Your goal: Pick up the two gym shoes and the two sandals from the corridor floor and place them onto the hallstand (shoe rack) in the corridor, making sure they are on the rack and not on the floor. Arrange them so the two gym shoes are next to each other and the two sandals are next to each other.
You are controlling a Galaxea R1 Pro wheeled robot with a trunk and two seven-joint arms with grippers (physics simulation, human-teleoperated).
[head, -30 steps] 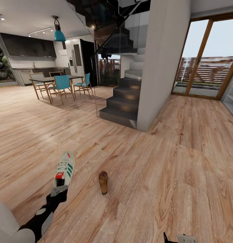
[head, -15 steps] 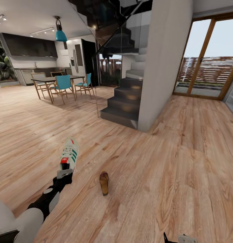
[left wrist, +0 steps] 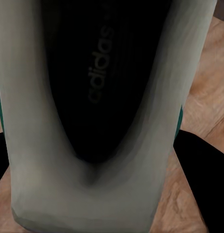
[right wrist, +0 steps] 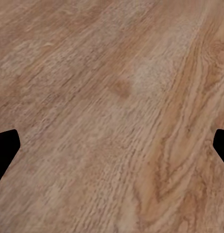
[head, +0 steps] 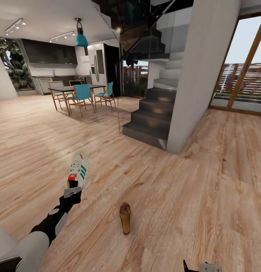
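We see our left gripper [head: 71, 190] clamped on the heel of a cream leather gym shoe [head: 78, 172], toe pointing away; our right gripper [right wrist: 112, 145] hangs spread over wood-grain floor [head: 190, 196].

Your gym shoe [head: 77, 172]: cream-white, green stripes, red tongue tag, held at heel, toe pointing away, above corridor floor [head: 175, 196]. Brown sandal [head: 125, 218] flat on floor, right of shoe, nearer you.

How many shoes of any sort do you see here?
2: a cream-white sneaker with green stripes at the left gripper, and a flat brown sandal on the wooden floor. Others may be out of view.
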